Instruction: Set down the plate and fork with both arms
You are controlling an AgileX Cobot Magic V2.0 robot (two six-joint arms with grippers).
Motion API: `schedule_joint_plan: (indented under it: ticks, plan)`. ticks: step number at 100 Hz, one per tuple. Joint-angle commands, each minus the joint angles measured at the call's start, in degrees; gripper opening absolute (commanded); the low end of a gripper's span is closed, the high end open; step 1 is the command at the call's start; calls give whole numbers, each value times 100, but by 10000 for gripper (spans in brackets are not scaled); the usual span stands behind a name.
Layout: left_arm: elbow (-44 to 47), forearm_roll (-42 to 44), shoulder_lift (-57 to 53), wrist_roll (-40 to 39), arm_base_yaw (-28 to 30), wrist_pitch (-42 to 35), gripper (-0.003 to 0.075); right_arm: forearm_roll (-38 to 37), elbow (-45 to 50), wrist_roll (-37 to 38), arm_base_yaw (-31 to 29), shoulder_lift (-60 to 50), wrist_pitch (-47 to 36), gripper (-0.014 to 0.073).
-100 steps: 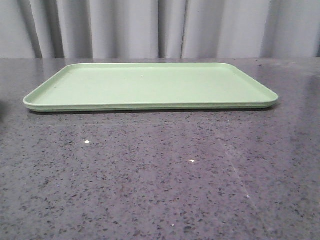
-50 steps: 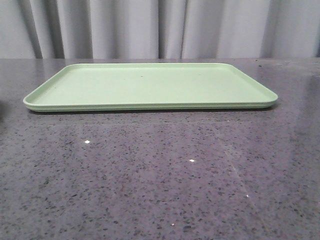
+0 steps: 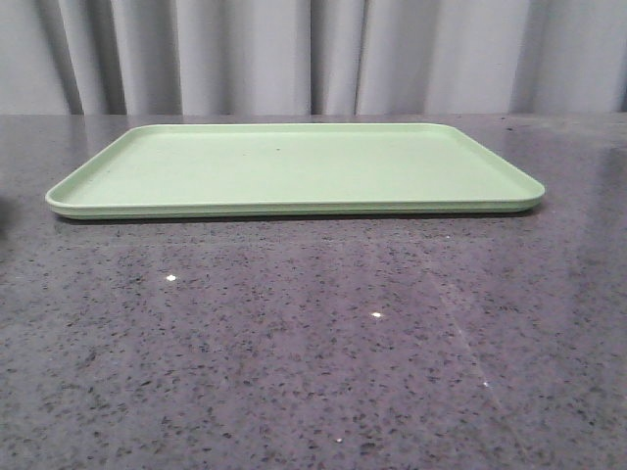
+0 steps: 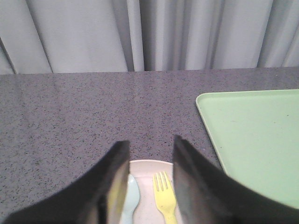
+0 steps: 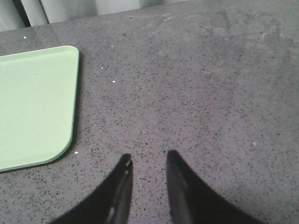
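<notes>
So on my front cam I'm only seeing the big light-green tray (image 3: 294, 166) sitting flat on the dark speckled worktop (image 3: 313, 343), grey curtain (image 3: 313, 54) hanging behind it. Neither arm is showing up in that view.

Left wrist cam is where the good stuff is. My left tool (image 4: 149, 151) is hovering with its fingers spread apart, pinching nothing, and between them I'm looking down at the plate (image 4: 147, 165). Only its far rim and a bit of the pinkish-cream inside are showing. The yellow fork (image 4: 164, 196) is lying in the plate, tines pointing away from the tool, and a pale blue-green spoon (image 4: 131, 193) is lying just beside it, partly hidden behind one finger. The plate is sitting on the worktop near the tray's edge, not touching it.

Right wrist cam: my right tool (image 5: 148, 161) is also spread and holding nothing, hanging over bare worktop with the tray's rounded corner off to one side
</notes>
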Motion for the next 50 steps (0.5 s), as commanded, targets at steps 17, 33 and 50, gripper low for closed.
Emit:
schedule_joint_plan:
  ticks: [17,33,50]
  plan:
    - [-206,-61,36,-2,3,-583,494,-35,-209,-8,-11,55,-396,488]
    - [-196,-13,36,-2,20,-498,494,-31,-190,-8,1,55,-367,488]
    - [-492,-11,36,-48,368,106,492,-31,-190,-8,7,55,-367,488]
